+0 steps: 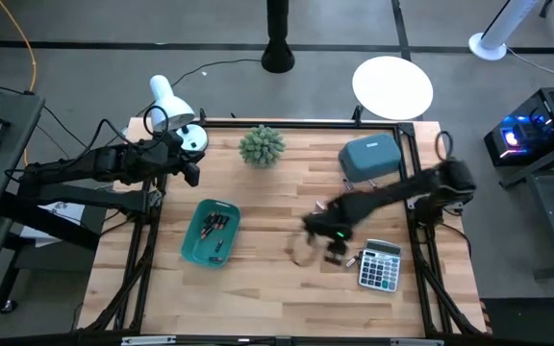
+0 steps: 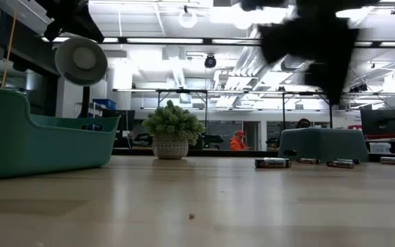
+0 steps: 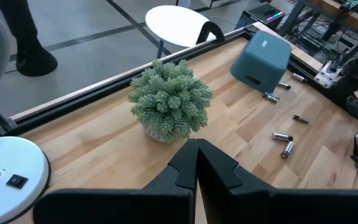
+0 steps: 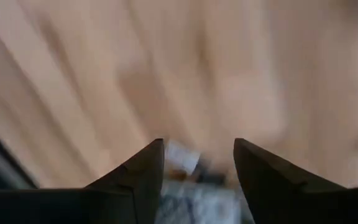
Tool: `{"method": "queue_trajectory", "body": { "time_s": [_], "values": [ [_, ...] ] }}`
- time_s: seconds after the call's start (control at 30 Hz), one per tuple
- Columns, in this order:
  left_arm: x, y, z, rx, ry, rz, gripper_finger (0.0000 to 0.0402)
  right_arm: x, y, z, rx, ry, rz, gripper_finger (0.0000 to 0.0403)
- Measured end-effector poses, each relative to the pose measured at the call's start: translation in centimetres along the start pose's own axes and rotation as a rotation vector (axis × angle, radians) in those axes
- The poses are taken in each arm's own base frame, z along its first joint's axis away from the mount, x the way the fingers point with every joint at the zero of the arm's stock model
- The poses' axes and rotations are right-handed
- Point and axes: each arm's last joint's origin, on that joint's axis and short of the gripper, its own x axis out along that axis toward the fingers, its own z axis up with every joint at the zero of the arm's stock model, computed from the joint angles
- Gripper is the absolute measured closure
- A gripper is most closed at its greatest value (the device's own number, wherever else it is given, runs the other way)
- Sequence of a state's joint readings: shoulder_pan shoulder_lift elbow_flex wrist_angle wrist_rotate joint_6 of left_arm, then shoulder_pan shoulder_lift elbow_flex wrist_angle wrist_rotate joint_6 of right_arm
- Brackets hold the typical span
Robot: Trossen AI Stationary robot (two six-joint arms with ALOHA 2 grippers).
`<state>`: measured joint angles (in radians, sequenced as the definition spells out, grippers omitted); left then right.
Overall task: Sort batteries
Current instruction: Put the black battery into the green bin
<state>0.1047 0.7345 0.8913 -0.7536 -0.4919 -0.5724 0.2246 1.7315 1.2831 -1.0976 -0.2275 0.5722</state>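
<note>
Battery sorting partly done

Some batteries (image 1: pixel 215 227) lie in the teal tray (image 1: pixel 197 250); others (image 3: pixel 283 142) remain near the desk's right edge, where the right pincer (image 1: pixel 326 249) hovers open, empty. Left pincer (image 3: pixel 197 163) waits closed.

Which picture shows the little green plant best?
The left wrist view: the plant fills the middle, sharp, with its pale pot showing under the leaves. The high view shows only its leafy top from above, at the table's far edge. The low view shows it small and far off. The right wrist view does not show it.
</note>
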Motion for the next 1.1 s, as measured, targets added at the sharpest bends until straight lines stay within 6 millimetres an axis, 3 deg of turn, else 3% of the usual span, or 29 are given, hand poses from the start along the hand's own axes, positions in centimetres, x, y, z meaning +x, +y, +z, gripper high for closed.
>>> {"method": "queue_trajectory", "body": {
  "time_s": [0.13, 0.23, 0.5, 0.7, 0.93, 1.1],
  "values": [
    [0.0, 0.0, 0.0, 0.005, 0.0, 0.0, 0.0402, 1.5, 0.2, -5.3, 0.068, 0.097, 0.044, 0.0215],
    [0.0, 0.0, 0.0, 0.016, 0.0, 0.0, 0.0401, 3.6, 0.4, -6.8, 0.075, 0.141, 0.068, 0.0215],
    [0.0, 0.0, 0.0, 0.025, 0.001, 0.001, 0.0402, 6.1, 1.4, -4.9, 0.042, 0.016, 0.078, 0.0215],
    [0.0, 0.1, -0.1, 0.057, 0.009, 0.006, 0.0401, 8.2, 0.7, -4.9, 0.012, 0.113, -0.046, 0.0215],
    [0.0, 0.1, -0.1, 0.055, 0.002, 0.016, 0.0401, 8.3, 0.4, -4.7, -0.074, 0.073, -0.109, 0.0215],
    [0.0, 0.1, -0.1, 0.055, 0.0, 0.019, 0.0401, 7.5, -1.0, -4.2, -0.033, 0.069, -0.192, 0.0215]
  ]
}}
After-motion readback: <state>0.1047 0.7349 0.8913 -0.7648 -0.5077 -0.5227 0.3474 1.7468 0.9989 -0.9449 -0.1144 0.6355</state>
